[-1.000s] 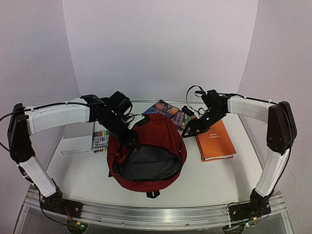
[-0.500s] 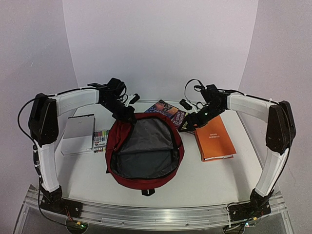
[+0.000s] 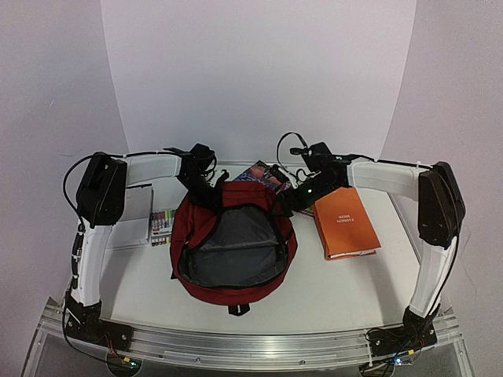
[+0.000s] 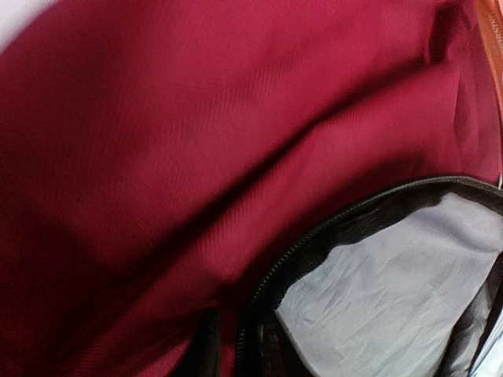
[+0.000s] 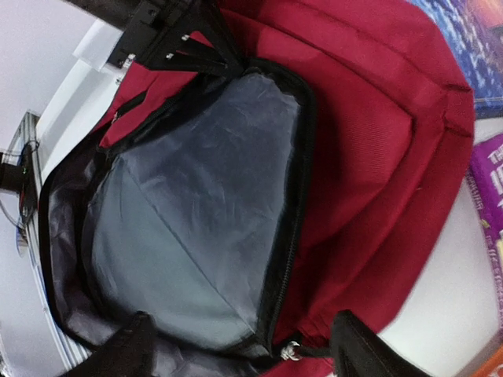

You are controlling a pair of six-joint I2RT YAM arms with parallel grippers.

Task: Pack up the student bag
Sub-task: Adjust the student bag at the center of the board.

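The student bag (image 3: 236,236), dark red with grey lining, lies open in the middle of the table. My left gripper (image 3: 206,187) is at its far left rim. In the left wrist view the bag (image 4: 157,157) fills the frame, and the gripper (image 4: 224,349) is slightly open at the red fabric beside the black zip. My right gripper (image 3: 289,199) is at the bag's far right rim. In the right wrist view it (image 5: 244,353) is open, its fingers (image 5: 134,349) straddling the zip edge and a silver zip pull (image 5: 289,350) of the bag (image 5: 369,126).
An orange book (image 3: 346,224) lies right of the bag. A colourful book (image 3: 262,174) lies behind it, partly under it. A pack of markers (image 3: 163,223) and a white flat box (image 3: 138,206) lie to the left. White walls close in behind.
My left gripper has pulled the bag's upper flap back towards the far side, opening the mouth wider. My right gripper has moved left onto the bag's right rim.
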